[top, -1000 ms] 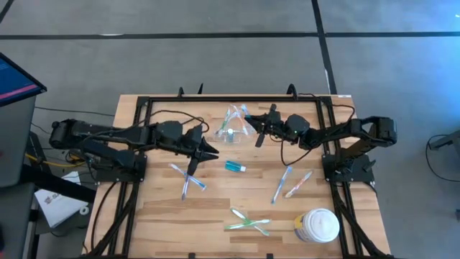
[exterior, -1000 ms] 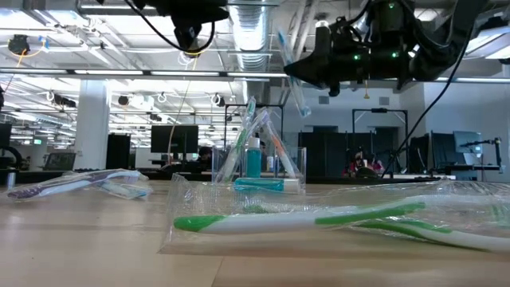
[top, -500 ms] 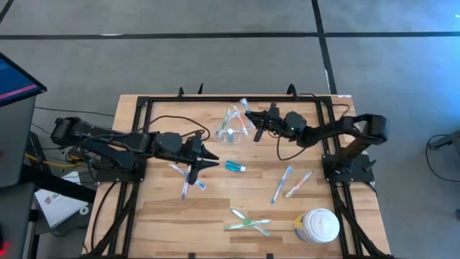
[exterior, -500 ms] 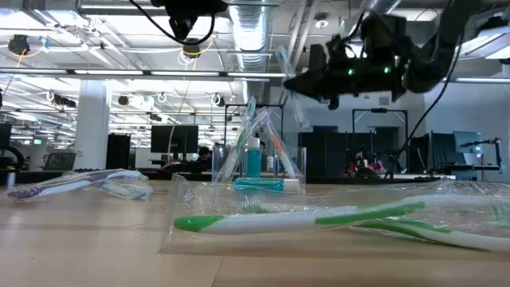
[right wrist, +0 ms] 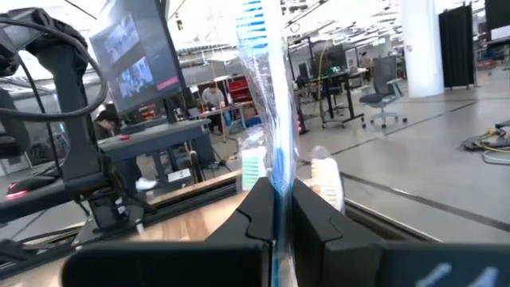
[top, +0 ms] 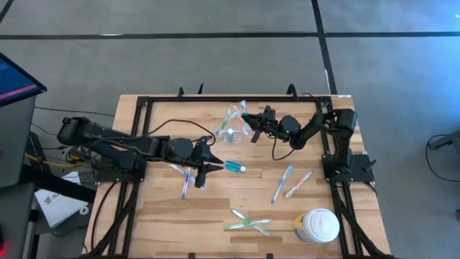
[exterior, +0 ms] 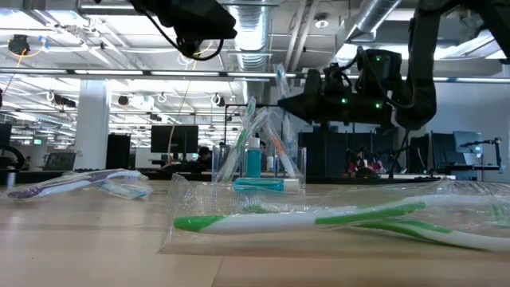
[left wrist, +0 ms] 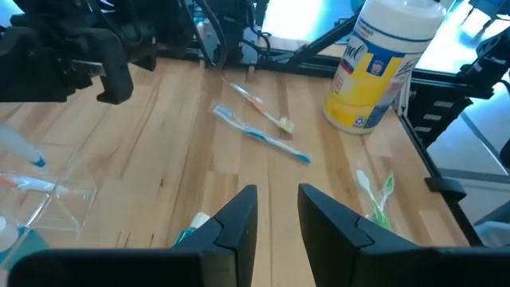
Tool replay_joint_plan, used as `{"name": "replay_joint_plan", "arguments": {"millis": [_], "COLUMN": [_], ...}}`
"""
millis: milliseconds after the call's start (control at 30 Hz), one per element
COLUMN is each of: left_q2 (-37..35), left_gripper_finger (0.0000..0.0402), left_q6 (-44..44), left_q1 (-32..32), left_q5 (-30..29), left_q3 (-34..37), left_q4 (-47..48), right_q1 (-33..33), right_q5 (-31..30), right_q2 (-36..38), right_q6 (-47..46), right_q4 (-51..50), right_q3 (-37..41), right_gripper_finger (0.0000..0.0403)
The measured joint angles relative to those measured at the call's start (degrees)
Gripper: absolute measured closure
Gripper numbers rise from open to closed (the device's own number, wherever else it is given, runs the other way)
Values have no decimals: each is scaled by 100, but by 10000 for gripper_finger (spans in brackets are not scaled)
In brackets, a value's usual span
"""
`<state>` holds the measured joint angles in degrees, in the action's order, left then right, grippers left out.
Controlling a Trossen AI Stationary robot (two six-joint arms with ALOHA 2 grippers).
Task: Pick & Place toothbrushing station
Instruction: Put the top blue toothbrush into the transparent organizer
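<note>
Right claw (top: pixel 248 119), clamped on a blue toothbrush (right wrist: pixel 267 96), hovers beside the clear holder (top: pixel 231 124); next I lower it in.

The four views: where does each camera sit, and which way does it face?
High: above, looking down; both arms, clear holder.
Low: table height, looking across; wrapped green toothbrush nearest, arms above.
Left wrist: past open left gripper toward white jar.
Right wrist: right gripper shut on blue toothbrush.
Shared: holder, in high and low.

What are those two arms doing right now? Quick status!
Right gripper shut on wrapped blue toothbrush, beside clear plastic holder. Left gripper open, empty, near small teal tube.
</note>
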<state>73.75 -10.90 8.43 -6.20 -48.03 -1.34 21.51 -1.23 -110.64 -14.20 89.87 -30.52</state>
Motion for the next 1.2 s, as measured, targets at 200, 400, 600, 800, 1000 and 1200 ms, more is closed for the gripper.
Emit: {"name": "replay_joint_plan", "arguments": {"millis": [200,400,600,800,1000,1200], "left_q2": [34,34,34,34,30,27], "left_gripper_finger": [314,314,314,314,314,314], "left_q6": [-2,0,24,36,37,37], "left_q1": [0,28,28,28,28,28], "left_q5": [0,0,0,-1,0,-1], "left_q3": [2,2,2,2,2,2], "left_q4": [-27,-35,-39,-42,-42,-42], "right_q1": [-76,-80,-82,-87,-87,-87], "right_q5": [-11,-12,-25,-25,-17,-10], "right_q2": [-31,-29,-29,-29,-29,-29], "right_q6": [22,48,66,66,66,66], "right_q4": [-18,-8,-51,-56,-70,-130], "right_q3": [-11,-11,-11,-11,-11,-11], "right_gripper_finger": [391,394,382,383,365,353]}}
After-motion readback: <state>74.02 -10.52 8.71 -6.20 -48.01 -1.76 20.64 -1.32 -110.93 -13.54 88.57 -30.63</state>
